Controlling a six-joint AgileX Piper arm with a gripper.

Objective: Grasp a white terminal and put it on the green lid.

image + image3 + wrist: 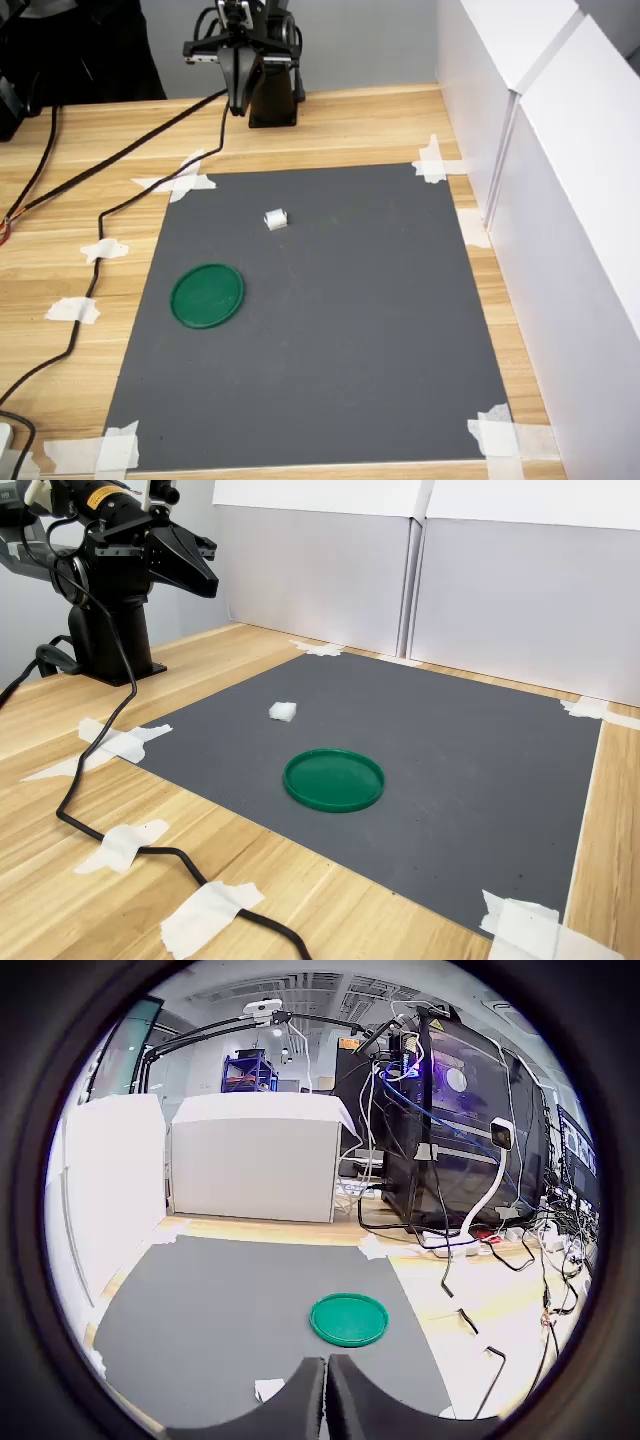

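Pincer (pixel 237 106) hanging closed and empty above the bench's (pixel 350 125) far edge.
White terminal (pixel 275 219) sitting on the grey mat (pixel 340 320), apart from the green lid (pixel 207 295) nearer the cable-side edge; open mat lying around both.

Terminal (pixel 275 219) and lid (pixel 207 295) lie apart on the mat (pixel 350 340); in the first exterior view, lid nearer and left.

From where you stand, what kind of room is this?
Probably a robotics lab: an arm on a wooden bench, a taped-down grey mat, and a computer rack trailing cables.
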